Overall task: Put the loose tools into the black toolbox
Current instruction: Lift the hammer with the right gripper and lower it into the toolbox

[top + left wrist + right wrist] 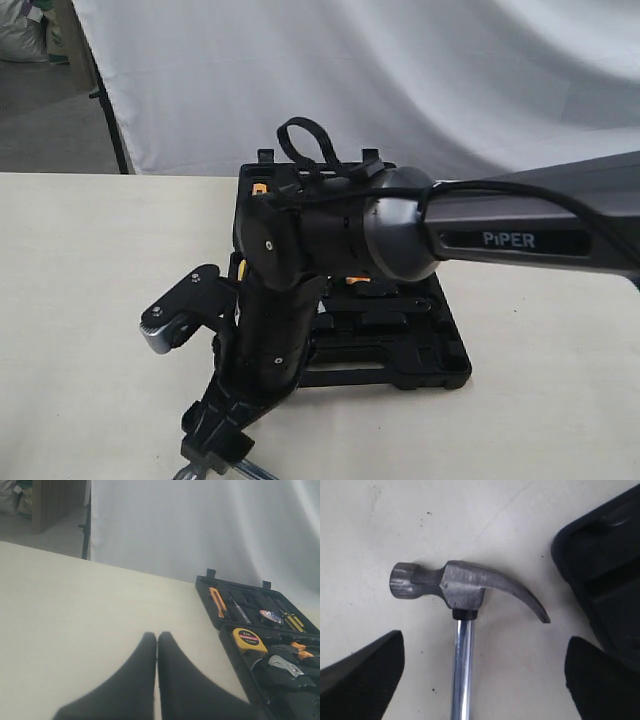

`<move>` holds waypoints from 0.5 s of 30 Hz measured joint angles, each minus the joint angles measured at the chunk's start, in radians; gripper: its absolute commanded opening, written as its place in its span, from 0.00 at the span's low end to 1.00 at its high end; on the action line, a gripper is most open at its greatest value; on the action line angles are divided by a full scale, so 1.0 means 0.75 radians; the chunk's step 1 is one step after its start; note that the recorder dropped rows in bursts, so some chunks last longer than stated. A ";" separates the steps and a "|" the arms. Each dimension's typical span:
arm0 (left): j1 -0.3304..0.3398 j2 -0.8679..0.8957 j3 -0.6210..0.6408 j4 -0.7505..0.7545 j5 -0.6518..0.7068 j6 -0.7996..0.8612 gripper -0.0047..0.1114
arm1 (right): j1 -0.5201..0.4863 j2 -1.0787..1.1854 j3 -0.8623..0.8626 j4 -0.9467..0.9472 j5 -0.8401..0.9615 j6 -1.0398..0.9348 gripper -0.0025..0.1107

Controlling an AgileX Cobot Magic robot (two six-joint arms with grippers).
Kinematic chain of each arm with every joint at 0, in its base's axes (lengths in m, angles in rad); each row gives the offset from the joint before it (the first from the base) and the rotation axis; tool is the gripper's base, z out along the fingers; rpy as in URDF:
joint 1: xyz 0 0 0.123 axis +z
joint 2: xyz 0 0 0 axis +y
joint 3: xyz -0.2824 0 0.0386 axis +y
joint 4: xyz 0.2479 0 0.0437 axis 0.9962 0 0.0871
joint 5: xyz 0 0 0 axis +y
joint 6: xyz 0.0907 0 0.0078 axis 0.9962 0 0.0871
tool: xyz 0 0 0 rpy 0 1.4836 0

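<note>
Hammer (pixel 462 587): flat on surface (pixel 365 525), just beside toolbox (pixel 605 570).
Right claw (pixel 484 652): wide, straddling the shaft, holding nothing.
Risk: slick steel shaft may slip; the heavy head could swing; a finger might snag the toolbox edge.
Left claw (pixel 157 645): closed, empty, away from the hammer.

This looks like a robotics lab or test bay rather than a home or shop. A white cloth backdrop (pixel 350 70) hangs behind a plain cream surface (pixel 80 300), with a black stand pole (pixel 108 130) at the cloth's left edge. A robot arm (pixel 520 225) marked PIPER reaches over the open black toolbox (pixel 420 350). At far left are bare grey floor (pixel 45 125), a stuffed sack (pixel 20 35) and a slatted wooden panel (pixel 55 502).
</note>
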 measured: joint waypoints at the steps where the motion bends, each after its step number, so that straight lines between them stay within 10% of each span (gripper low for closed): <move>1: 0.000 0.000 0.000 0.000 0.000 0.000 0.05 | 0.000 0.000 0.011 0.000 -0.014 0.000 0.74; 13: 0.000 0.000 0.000 0.000 0.000 0.000 0.05 | 0.000 0.061 0.157 0.006 -0.237 -0.034 0.72; 15: 0.000 0.000 0.000 0.000 0.000 0.000 0.05 | 0.000 0.072 0.152 0.003 -0.251 -0.050 0.48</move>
